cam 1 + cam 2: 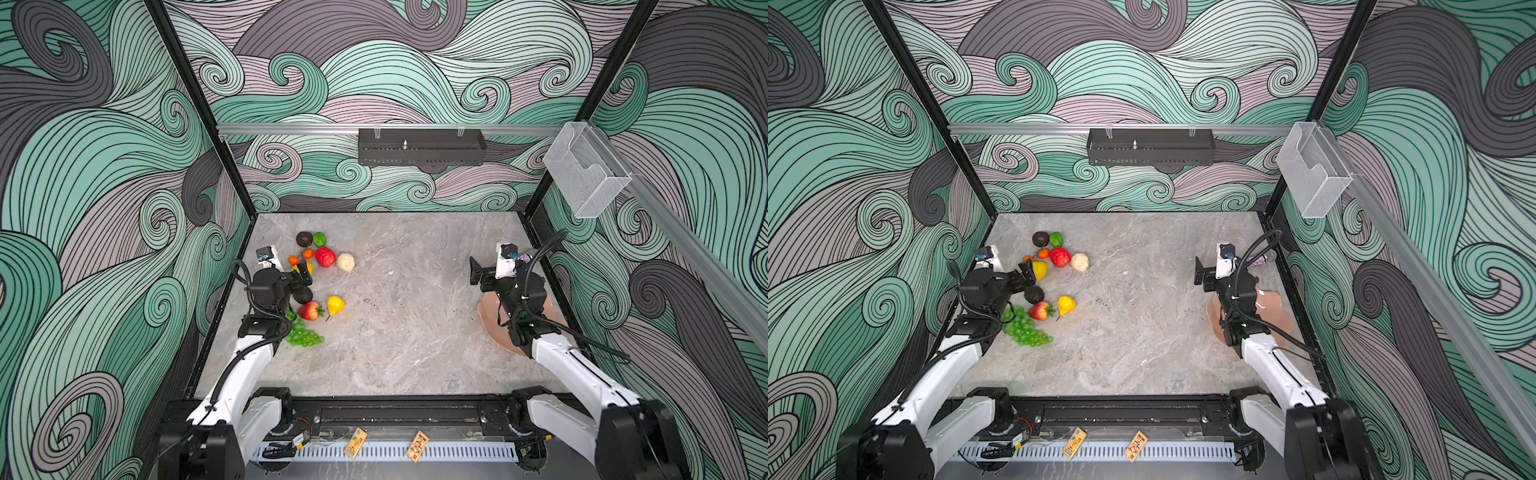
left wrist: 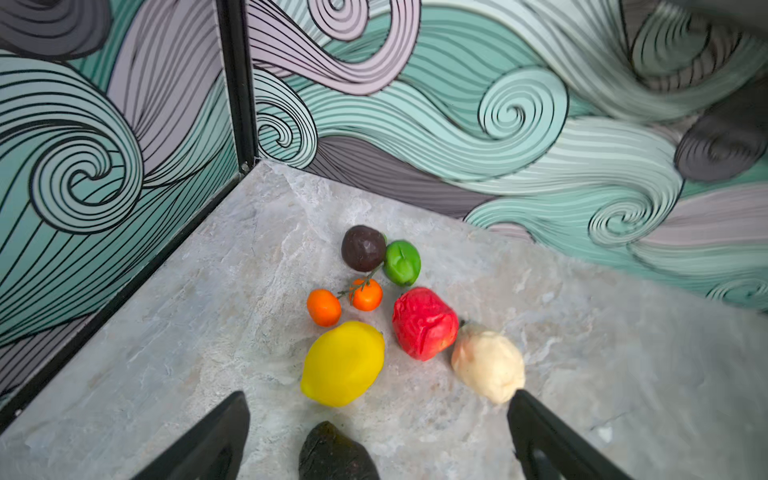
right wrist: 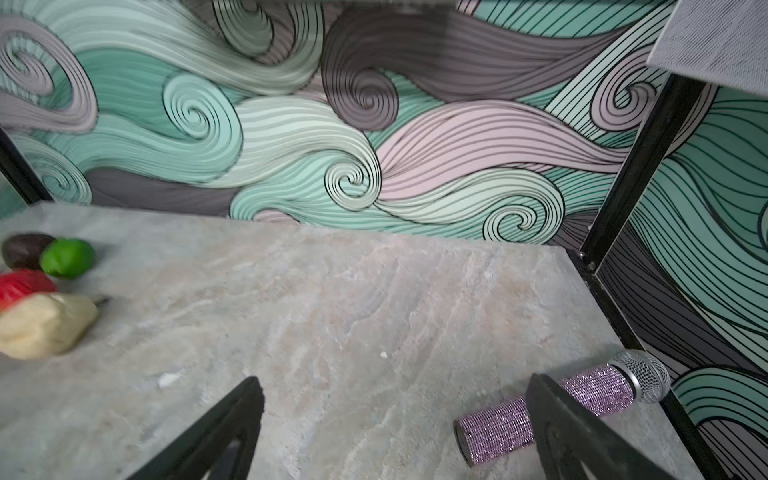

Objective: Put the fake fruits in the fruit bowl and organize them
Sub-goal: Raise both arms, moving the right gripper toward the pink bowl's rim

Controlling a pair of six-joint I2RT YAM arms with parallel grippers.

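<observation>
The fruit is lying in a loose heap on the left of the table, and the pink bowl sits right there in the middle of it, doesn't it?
Not quite. The fruit does lie loose on the left of the table, but the pink bowl is across on the right side, partly hidden under the right arm and well apart from the fruit. Both top views show this.

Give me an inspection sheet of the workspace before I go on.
Surface: marble-look tabletop, a few dark specks mid-table.
Job's things: fake fruits clustered on the left; none seen in the fruit bowl, which the right arm mostly hides.
Clutter: glittery microphone by the right wall.
Grippers: left gripper open, by a dark avocado; right gripper open, empty.
Cables: black cables loop along both arms.
Surroundings: wave-pattern walls, black rack, clear box.
</observation>
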